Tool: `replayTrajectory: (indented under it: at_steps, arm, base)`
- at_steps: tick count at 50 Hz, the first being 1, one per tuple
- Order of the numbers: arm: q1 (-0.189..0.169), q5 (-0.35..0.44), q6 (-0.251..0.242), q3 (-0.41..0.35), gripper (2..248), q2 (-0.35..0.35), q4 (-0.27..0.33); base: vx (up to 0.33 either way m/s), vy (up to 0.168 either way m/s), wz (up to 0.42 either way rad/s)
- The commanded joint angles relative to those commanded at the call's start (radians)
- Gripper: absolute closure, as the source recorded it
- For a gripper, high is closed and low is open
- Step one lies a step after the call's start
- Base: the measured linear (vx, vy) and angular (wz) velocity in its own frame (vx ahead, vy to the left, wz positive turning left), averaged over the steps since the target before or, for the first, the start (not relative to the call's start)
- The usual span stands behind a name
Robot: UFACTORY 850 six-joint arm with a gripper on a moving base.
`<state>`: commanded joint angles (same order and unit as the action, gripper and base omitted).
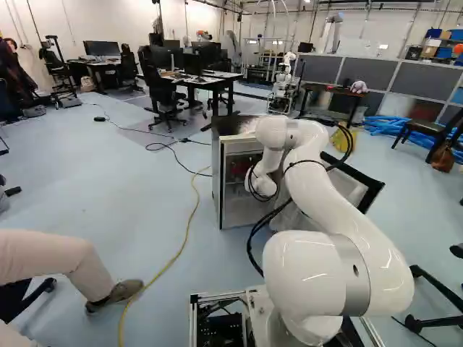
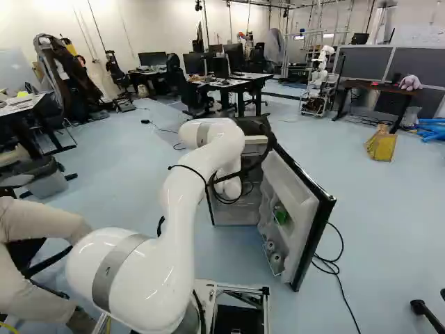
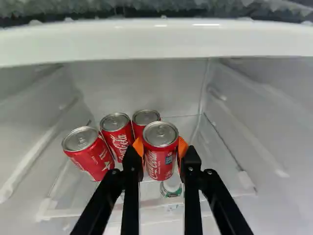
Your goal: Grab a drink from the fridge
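Wrist view: 3 red cans (image 3: 116, 139) adj., fridge walls (image 3: 137, 81) around; held can (image 3: 161, 154) clamped betw. fingers (image 3: 182, 148), lid up, long axis approx. vert.

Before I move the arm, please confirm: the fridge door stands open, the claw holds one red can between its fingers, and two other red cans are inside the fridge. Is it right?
Not quite: three other red cans are inside the fridge, not two, as the wrist view shows. The fridge door stands open, and the claw holds one red can.
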<state>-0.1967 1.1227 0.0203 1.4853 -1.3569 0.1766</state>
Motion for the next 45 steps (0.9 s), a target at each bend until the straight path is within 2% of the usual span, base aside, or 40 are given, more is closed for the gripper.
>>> replayTrajectory:
  at_steps: [18, 45]
  arm:
    - [-0.002, 0.000, 0.000, -0.057, 163, 0.032, 0.000]
    - [-0.002, 0.000, 0.000, -0.185, 163, 0.103, 0.000]
  base:
    - [0.000, 0.000, 0.000]
    - [0.000, 0.000, 0.000]
